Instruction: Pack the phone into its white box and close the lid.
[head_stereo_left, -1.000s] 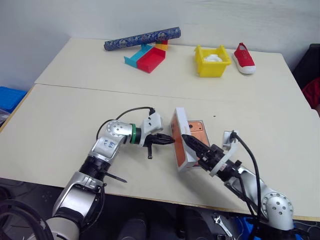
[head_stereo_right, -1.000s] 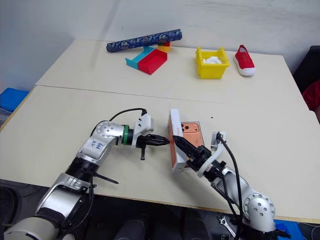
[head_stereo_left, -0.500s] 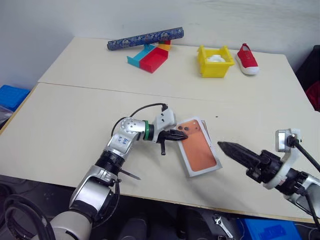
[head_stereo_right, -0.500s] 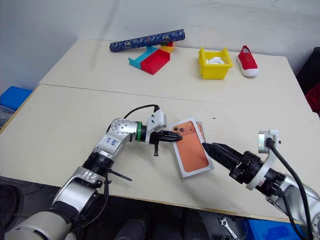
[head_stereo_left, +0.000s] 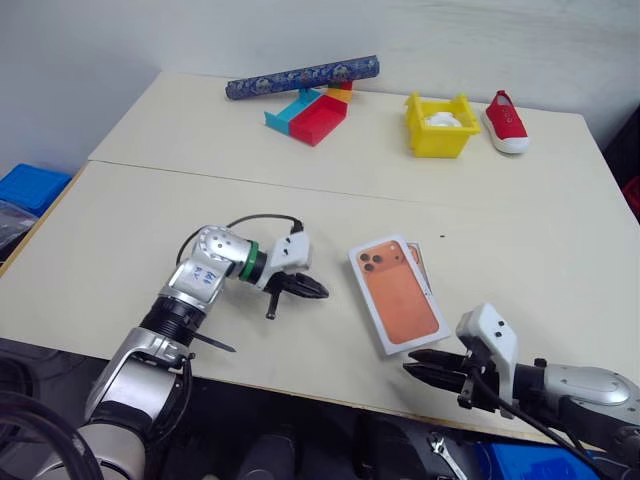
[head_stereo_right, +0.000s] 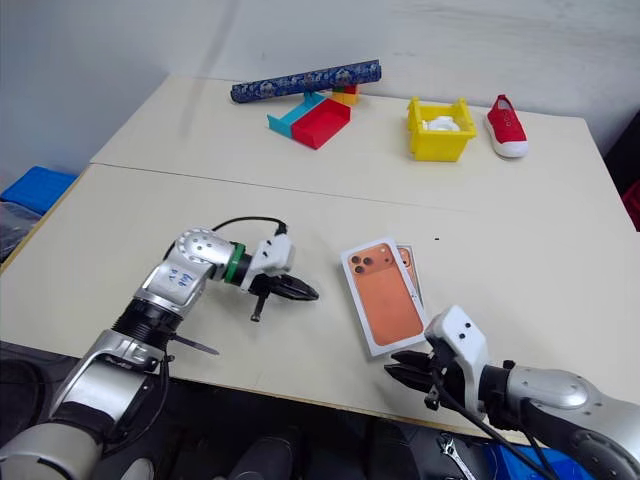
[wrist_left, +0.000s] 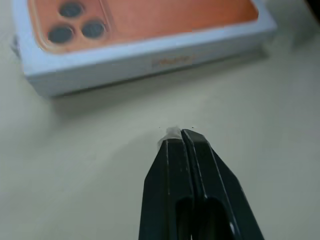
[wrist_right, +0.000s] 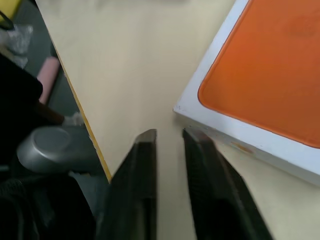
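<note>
L claw (head_stereo_left: 318, 292) closed, empty, near lid (head_stereo_left: 398, 295). R claw (head_stereo_left: 412, 363) closed, empty, off lid.

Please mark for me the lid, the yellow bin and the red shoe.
lid (head_stereo_left: 400, 295), left eye view, orange printed top face.
yellow bin (head_stereo_left: 438, 137), left eye view, front wall.
red shoe (head_stereo_left: 505, 113), left eye view, upper.

White box (head_stereo_left: 418, 262): mostly hidden under the lid (head_stereo_left: 397, 293), one edge showing beside it.
Phone: hidden; whether inside the box could not be told.
Yellow bin (head_stereo_left: 438, 125): white contents too small to identify.
</note>
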